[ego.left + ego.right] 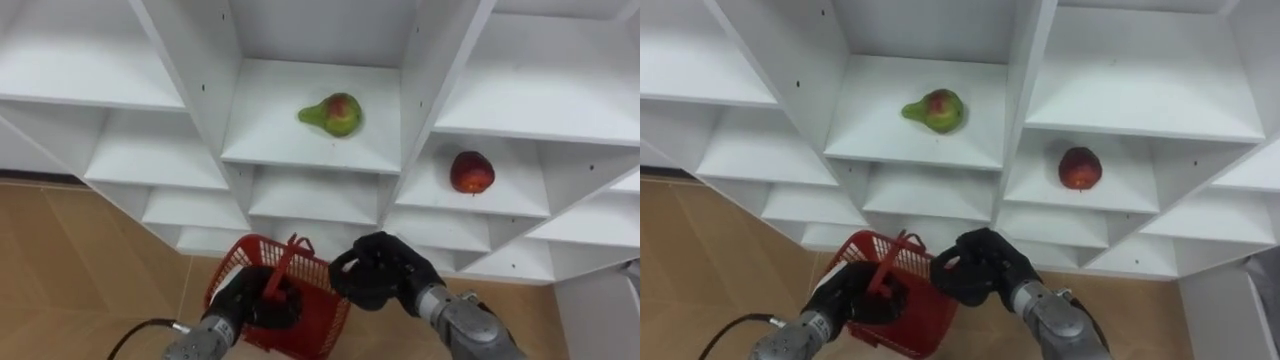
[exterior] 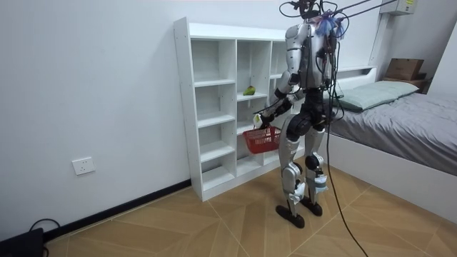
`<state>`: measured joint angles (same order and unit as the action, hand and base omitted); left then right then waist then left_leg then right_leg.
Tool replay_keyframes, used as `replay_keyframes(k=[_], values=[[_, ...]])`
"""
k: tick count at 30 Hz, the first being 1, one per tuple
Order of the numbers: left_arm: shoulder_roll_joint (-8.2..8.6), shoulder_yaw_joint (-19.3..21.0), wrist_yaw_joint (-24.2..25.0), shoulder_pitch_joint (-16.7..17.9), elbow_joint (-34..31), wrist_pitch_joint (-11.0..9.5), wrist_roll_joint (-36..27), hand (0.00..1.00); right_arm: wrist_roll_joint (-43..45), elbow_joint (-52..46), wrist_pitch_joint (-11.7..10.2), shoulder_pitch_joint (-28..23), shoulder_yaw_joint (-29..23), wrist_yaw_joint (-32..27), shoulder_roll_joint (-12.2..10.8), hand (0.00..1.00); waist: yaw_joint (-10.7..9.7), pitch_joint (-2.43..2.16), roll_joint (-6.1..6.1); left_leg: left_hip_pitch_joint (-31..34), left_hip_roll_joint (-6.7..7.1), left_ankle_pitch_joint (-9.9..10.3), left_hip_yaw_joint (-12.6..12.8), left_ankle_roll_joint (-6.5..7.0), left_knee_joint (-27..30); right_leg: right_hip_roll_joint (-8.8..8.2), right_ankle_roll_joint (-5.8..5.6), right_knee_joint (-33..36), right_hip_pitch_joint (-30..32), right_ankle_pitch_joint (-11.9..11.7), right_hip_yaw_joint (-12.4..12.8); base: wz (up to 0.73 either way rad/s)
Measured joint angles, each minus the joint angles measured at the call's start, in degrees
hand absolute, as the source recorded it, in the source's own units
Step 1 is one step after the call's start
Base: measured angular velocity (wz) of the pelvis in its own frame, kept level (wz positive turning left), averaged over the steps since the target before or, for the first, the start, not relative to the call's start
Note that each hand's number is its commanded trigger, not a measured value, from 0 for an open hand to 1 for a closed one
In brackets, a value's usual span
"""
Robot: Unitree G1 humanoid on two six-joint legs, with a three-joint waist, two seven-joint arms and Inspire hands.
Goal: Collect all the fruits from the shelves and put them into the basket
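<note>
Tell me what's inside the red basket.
No fruit shows in the red basket; parts of its mesh walls are visible. The left hand on its handle and the right hand cover much of the inside.

White shelf unit [image 1: 190,60], a green-red pear [image 1: 333,115] on a middle shelf, a red apple [image 1: 472,172] one column right, lower

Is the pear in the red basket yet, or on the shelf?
On the shelf. The pear lies in a middle compartment, apart from the red basket, whose handle the left hand grips.
</note>
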<state>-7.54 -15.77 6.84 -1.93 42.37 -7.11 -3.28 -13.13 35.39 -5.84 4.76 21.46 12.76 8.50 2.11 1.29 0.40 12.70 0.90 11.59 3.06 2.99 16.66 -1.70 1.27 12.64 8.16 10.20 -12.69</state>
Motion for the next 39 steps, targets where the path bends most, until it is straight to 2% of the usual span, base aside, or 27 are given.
replay_keyframes(k=[3,11,23,30,33,39], values=[[0.13,-0.37,0.14,0.01,-0.76,0.00,0.07,1.00,0.13,0.00,0.00,0.15,1.14,0.24,-0.18,1.00,0.01,-0.03,0.39,0.10,-0.07,-0.07,-0.02,-0.05,-0.01,0.04,0.00,0.07,0.16,0.00,-0.08,0.00],[0.16,-1.87,0.45,-0.19,-1.48,-0.45,-1.19,1.00,0.15,1.68,0.00,2.20,2.04,1.16,-1.56,1.00,-0.02,-0.02,0.35,0.40,-0.05,-0.51,-0.08,0.02,-0.02,-0.18,0.10,1.05,1.01,-0.06,-0.09,0.00],[1.37,-2.46,2.15,-0.84,-2.97,-0.48,-1.75,1.00,-0.29,6.69,0.00,3.79,1.39,0.96,-2.36,1.00,-0.26,0.31,-0.40,0.81,-0.08,-0.65,-0.03,0.03,-0.01,-0.20,0.19,1.33,1.51,-0.11,-0.18,0.00],[1.97,-2.64,2.13,-1.16,-2.96,-0.48,-4.04,1.00,-0.30,7.63,0.01,4.31,1.33,-1.56,-2.44,1.00,-0.26,0.38,-0.52,0.51,-0.07,-0.65,0.00,0.02,0.03,-0.21,0.20,1.06,1.09,-0.12,-0.01,0.00],[1.96,-2.71,2.04,-1.18,-2.96,-0.48,-6.16,1.00,-0.29,7.60,-0.01,4.48,1.09,-2.99,-2.94,1.00,-0.25,0.38,-0.50,0.33,-0.07,-0.65,-0.01,0.02,0.03,-0.17,0.24,0.96,0.89,-0.14,0.10,0.00],[2.37,-2.66,1.20,-1.20,-2.97,-0.49,-6.19,1.00,-0.70,8.38,-0.02,4.70,0.86,-6.10,-3.93,1.00,0.00,0.43,-0.37,-0.19,-0.07,-0.66,0.12,0.03,-0.03,-0.13,0.30,1.01,0.37,-0.18,0.49,0.00]])
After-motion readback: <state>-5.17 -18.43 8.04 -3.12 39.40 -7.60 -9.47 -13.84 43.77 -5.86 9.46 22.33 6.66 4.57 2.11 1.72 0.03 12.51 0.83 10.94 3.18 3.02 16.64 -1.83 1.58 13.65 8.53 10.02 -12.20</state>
